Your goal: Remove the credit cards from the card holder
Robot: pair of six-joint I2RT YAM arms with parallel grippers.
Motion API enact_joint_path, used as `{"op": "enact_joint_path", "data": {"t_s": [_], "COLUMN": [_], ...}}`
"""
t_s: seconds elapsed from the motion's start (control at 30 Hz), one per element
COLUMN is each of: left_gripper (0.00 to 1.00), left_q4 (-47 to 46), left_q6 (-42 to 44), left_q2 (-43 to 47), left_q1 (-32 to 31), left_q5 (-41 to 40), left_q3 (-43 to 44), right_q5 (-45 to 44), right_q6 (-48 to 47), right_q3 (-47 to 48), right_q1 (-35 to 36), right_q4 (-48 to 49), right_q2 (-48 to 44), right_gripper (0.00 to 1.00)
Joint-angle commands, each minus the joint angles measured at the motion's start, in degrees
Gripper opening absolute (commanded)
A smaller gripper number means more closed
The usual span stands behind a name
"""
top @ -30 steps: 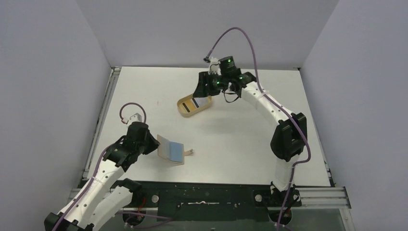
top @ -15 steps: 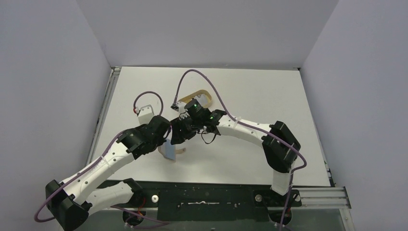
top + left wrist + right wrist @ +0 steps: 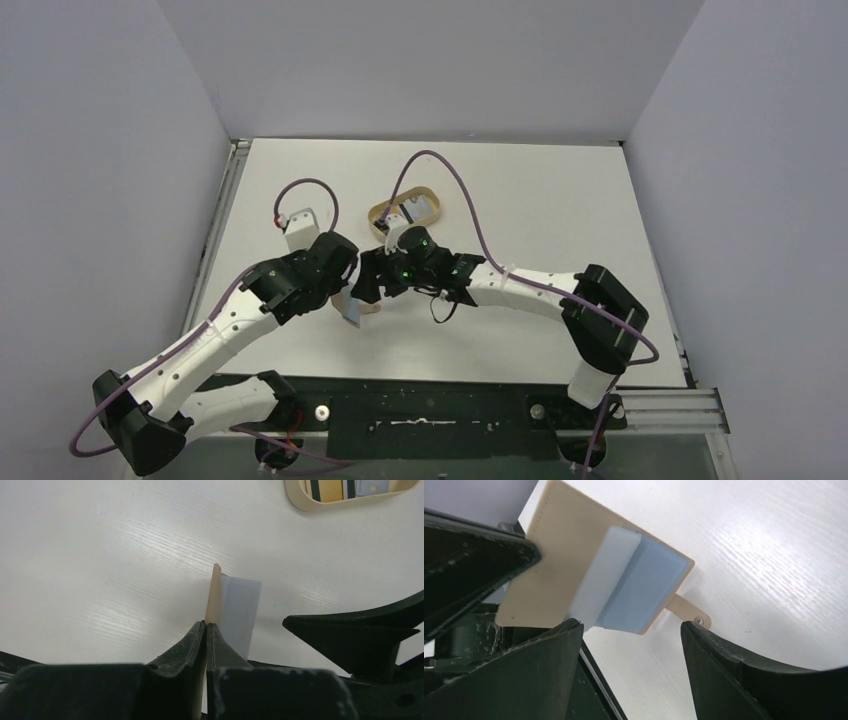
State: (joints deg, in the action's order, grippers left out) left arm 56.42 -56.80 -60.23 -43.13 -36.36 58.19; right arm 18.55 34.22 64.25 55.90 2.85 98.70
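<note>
White table [image 3: 560,200]: left hand [image 3: 206,624] pinches card holder [image 3: 549,555] edge (right hand [image 3: 630,624] spread alongside).

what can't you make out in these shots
Top view: card holder mostly hidden under the arms.
Left wrist: tray cut off by the top edge, so the cards in it can't be counted.
Right wrist: whatever remains inside the blue pocket is hidden by its front.

A white desk [image 3: 560,200] is sitting between a pale left wall [image 3: 100,160], a pale back wall [image 3: 430,60] and a pale right wall [image 3: 760,170], soft light is shining on its smooth top, and a grey metal rail [image 3: 218,215] is running along its left edge.
</note>
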Motion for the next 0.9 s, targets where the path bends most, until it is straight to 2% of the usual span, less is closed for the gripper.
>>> {"op": "enact_joint_path", "data": {"t_s": [0.0, 0.17, 0.27, 0.4, 0.57, 0.6, 0.67, 0.87], "left_gripper": [0.00, 0.00, 0.00, 0.00, 0.00, 0.00, 0.00, 0.00], "left_q4": [-2.1, -10.2, -12.3, -19.0, -39.0, -40.5, -42.3, -58.6], "left_q6": [-2.5, -4.4, -5.9, -7.4, -2.2, -1.8, -0.2, 1.0], "left_q2": [0.3, 3.9, 4.7, 7.1, 11.9, 11.9, 10.1, 0.2], "left_q1": [-0.2, 0.6, 2.4, 3.5, 5.9, 6.2, 7.8, 13.3], "left_q5": [-1.4, 0.7, 2.3, 2.9, 8.2, 8.2, 10.2, 22.5], "left_q3": [-2.5, -13.7, -17.9, -24.3, -35.3, -35.9, -36.1, -39.6], "right_q5": [-6.3, -15.9, -18.3, -12.7, -4.2, -2.8, -0.2, 6.2], "right_q6": [1.2, 2.5, 2.6, 3.6, 11.0, 12.7, 15.6, 20.7], "right_q3": [-1.3, -7.7, -10.5, -10.5, -12.7, -13.1, -13.6, -10.8], "right_q1": [0.0, 0.1, 0.1, 0.0, -1.0, -1.4, -2.0, -3.4], "right_q4": [7.3, 9.1, 10.5, 13.3, 23.7, 25.9, 29.7, 35.7], "right_q2": [-5.4, -13.3, -16.7, -14.1, -6.9, -5.5, -2.9, 4.3], "right_gripper": [0.73, 0.73, 0.75, 0.76, 0.76, 0.76, 0.76, 0.76]}}
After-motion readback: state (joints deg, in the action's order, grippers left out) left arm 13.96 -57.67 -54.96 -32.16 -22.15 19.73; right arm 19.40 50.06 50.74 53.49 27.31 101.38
